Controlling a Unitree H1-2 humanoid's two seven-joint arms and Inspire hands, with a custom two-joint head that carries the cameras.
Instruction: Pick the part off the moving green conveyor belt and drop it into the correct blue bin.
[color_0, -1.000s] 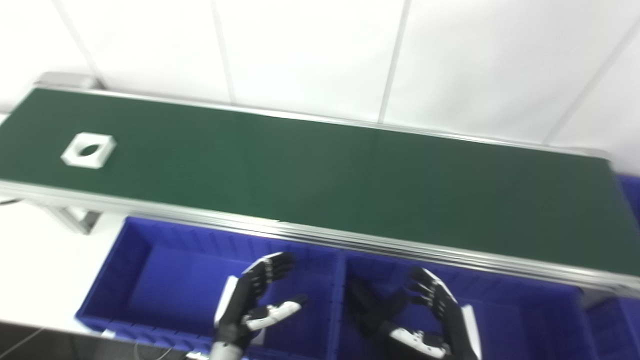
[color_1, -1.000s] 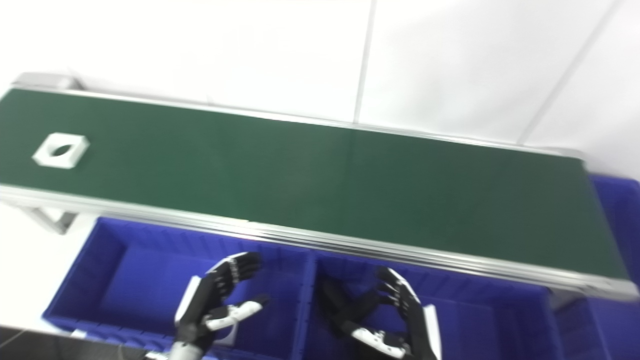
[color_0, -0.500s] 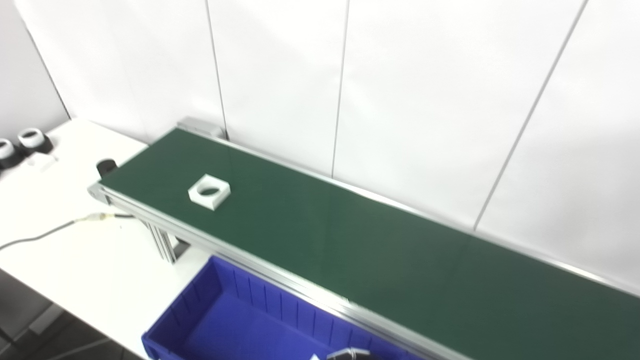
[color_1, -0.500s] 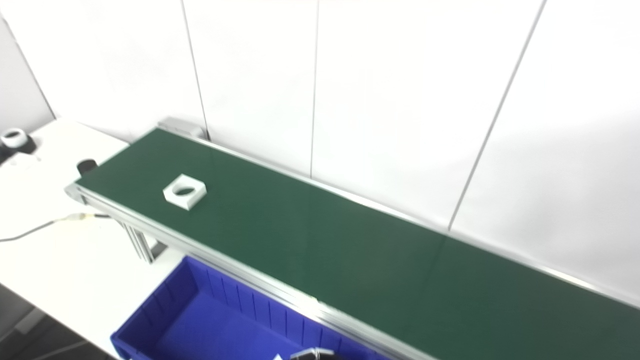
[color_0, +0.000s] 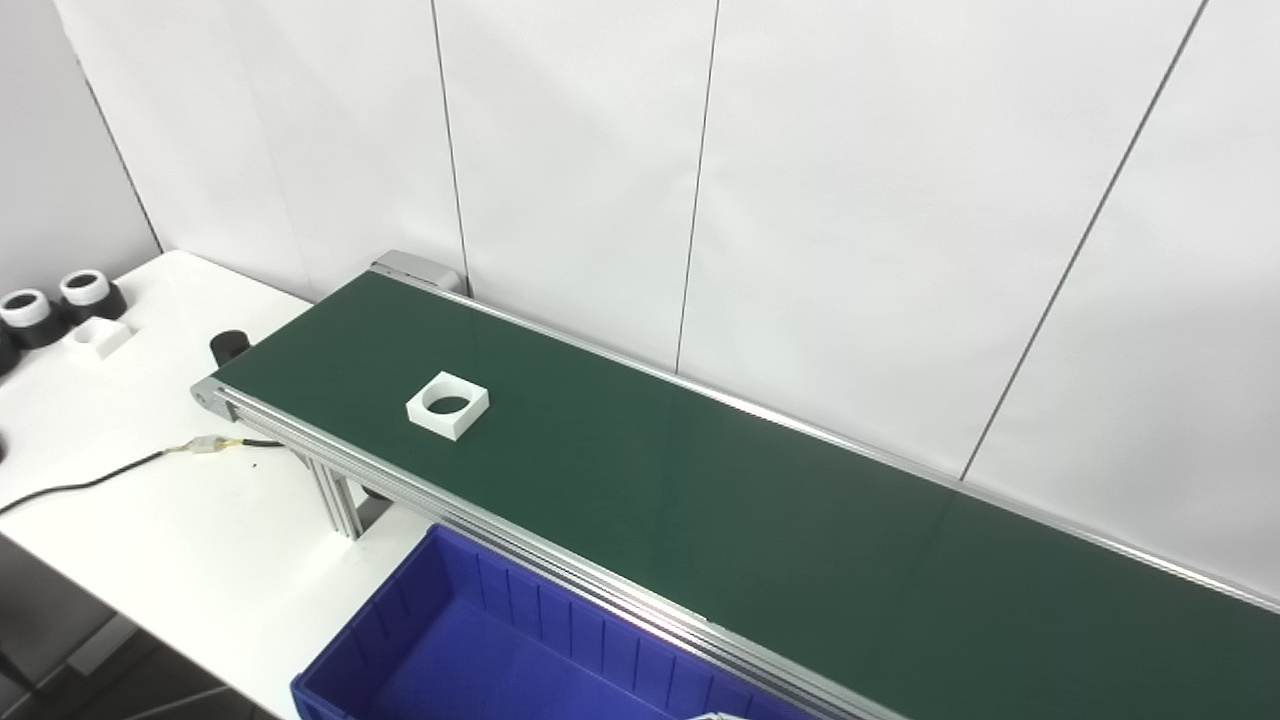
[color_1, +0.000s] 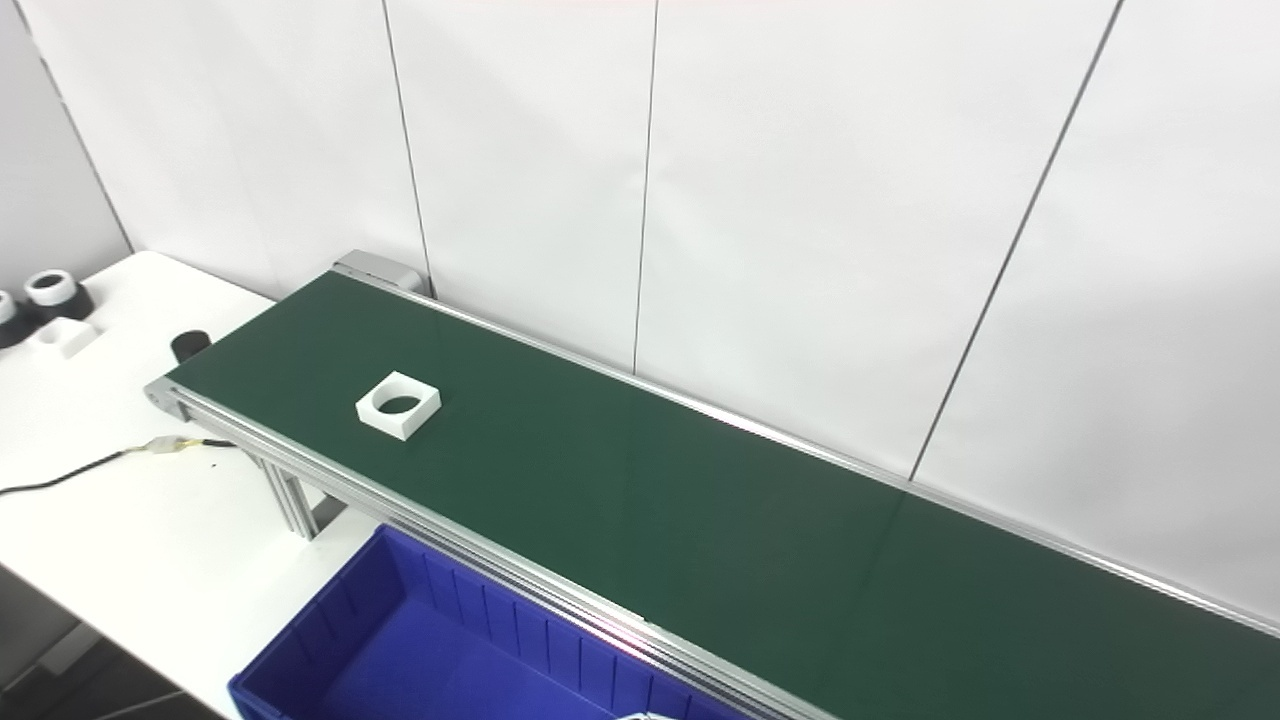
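Observation:
A white square part with a round hole lies flat on the green conveyor belt, near the belt's left end. Below the belt's near rail stands a blue bin, of which only the left portion shows; what I see of its inside holds nothing. Neither hand is visible. A pale sliver at the bottom edge is too small to identify.
The belt frame stands on a white table. A cable with a connector lies on it beside the belt's left end. At far left are two black-and-white cylinders, a small white block and a black cylinder. White wall panels stand behind.
The camera has swung up and to the left, so both hands and the right bin have left the picture. The white part sits slightly further from the belt's left end.

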